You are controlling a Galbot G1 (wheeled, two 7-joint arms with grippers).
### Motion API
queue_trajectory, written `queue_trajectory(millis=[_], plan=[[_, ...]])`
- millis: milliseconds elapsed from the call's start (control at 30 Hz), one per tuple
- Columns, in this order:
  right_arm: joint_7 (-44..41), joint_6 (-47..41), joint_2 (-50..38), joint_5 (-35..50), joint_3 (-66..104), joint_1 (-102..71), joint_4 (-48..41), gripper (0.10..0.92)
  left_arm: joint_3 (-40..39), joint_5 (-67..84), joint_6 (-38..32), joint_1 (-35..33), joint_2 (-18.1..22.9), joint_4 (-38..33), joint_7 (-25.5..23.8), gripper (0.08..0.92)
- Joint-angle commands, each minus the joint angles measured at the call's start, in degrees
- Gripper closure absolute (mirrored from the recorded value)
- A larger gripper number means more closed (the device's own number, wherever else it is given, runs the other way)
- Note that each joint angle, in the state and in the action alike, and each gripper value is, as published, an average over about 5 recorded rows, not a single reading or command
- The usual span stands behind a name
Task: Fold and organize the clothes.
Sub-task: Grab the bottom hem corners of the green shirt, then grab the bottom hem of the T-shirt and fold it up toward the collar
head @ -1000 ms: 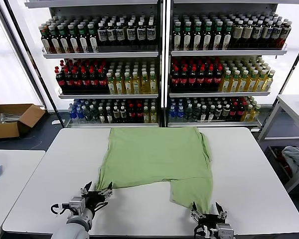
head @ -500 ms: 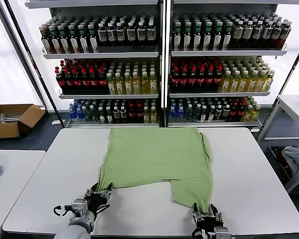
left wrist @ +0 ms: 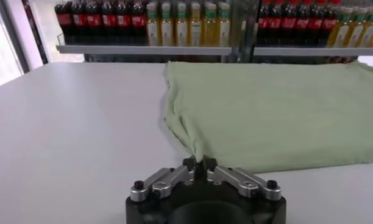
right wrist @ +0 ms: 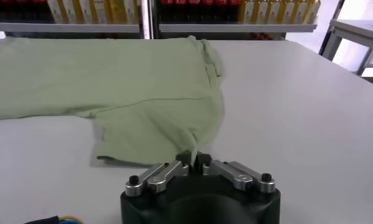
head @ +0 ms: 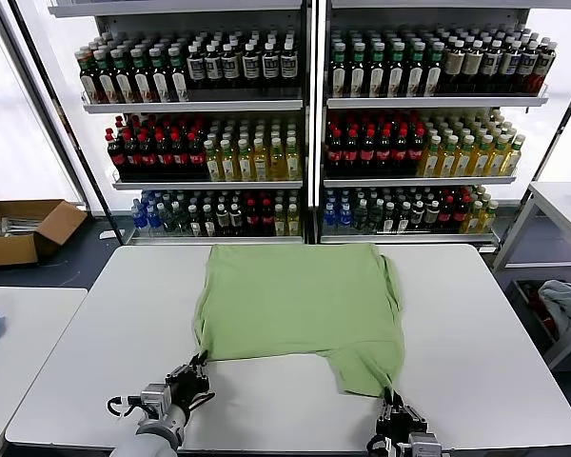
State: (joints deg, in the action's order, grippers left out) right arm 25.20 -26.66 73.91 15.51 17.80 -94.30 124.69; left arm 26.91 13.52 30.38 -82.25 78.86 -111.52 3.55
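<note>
Lower left of frame: left claw [head: 198, 367] pinches the near left corner of the polo shirt [head: 300, 300]. Lower right: right claw [head: 394, 407] pinches the near right corner. The shirt lies spread at centre on the white tabletop [head: 495, 343]. Bottle shelves [head: 309, 124] fill the top.

Shirt [head: 300, 303]: plain light green, no pattern showing. Table [head: 485, 352]: white. Grippers, left [head: 198, 367] and right [head: 394, 411]: black with silver-grey links. Far shelves' bottles [head: 381, 143]: red, yellow, green, dark. Cardboard box [head: 24, 228], far left: brown.
</note>
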Motion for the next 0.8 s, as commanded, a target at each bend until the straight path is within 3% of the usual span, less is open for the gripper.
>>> queue_trajectory(millis=[33, 467, 800], plan=[[-2.1, 4.3, 0.2, -1.2, 0.9, 0.7, -0.1, 0.919, -0.1, 0.2, -0.5, -0.2, 0.1, 0.1, 0.0, 0.913], [-6.1, 12.7, 1.9, -4.2, 5.5, 8.7, -5.1, 0.919, -0.9, 1.0, -9.3, 1.2, 1.8, -1.9, 1.3, 0.915], [-7.2, 11.5, 1.9, -4.3, 5.7, 21.0, -10.2, 0.919, -1.4, 3.0, -11.3, 6.6, 1.2, -0.7, 1.8, 0.915]])
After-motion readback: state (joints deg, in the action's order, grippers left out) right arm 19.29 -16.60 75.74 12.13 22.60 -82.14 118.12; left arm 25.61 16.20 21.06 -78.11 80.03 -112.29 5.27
